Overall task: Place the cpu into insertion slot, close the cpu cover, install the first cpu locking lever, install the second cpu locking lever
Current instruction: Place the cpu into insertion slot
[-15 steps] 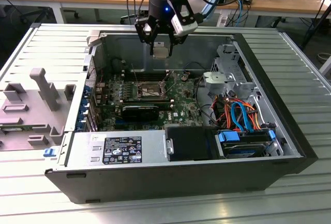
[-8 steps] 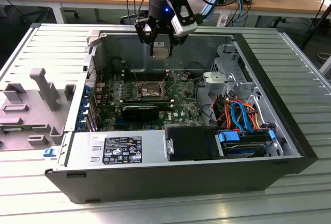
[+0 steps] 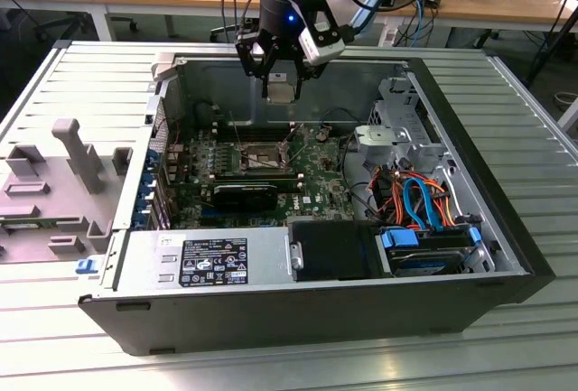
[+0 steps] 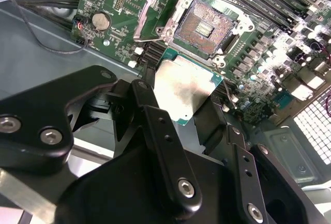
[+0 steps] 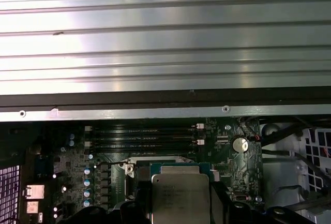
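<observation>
The open computer case (image 3: 506, 256) is lying on its side on the slatted metal table (image 3: 506, 75), and the green motherboard (image 3: 321, 170) is facing up inside it. The insertion slot (image 4: 206, 23) is sitting bare on that board, with the cpu cover (image 4: 155, 12) standing swung up along one side of it, so the socket looks ready to receive the chip.

The arm is hanging over the back half of the case. Its gripper (image 3: 282, 79) is clamping the cpu (image 4: 186, 87) by two opposite edges, one black finger (image 4: 155, 115) pressing on each side and the dull metal top showing in both wrist views. The chip is hovering well clear of the board. In the exterior view the slot is lying below the gripper and a little toward the near side of the case, so I judge it is not yet lined up over the socket
</observation>
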